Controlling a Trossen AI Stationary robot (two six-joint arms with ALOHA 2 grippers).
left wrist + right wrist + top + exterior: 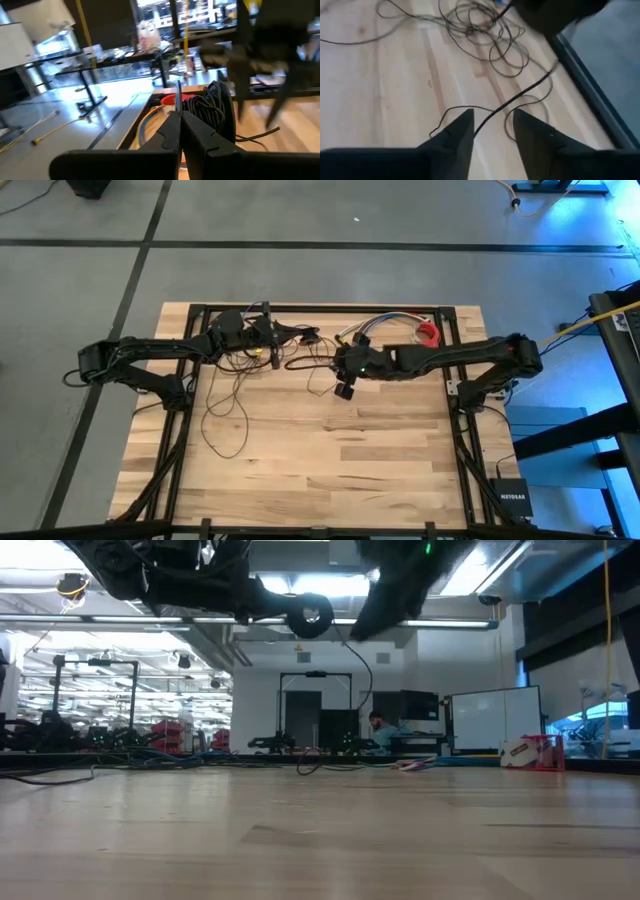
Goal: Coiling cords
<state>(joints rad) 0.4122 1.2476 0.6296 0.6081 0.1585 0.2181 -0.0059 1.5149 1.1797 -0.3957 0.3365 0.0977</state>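
1. Two arms meet over the upper middle of the table in the high view.
2. Left gripper: fingers pressed together, clamped on a wound bundle of the cords.
3. Right gripper: fingers apart, a cord strand running through the gap, not pinched.
4. Loose loops trail down the wood at centre left.
5. Multicoloured wires and a red roll lie upper right, beside the right arm.

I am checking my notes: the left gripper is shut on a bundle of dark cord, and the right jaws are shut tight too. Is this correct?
Not quite. The right gripper has its jaws apart, with a strand of the cord running through the gap; the right wrist view shows this. The left gripper is indeed shut on the coiled bundle.
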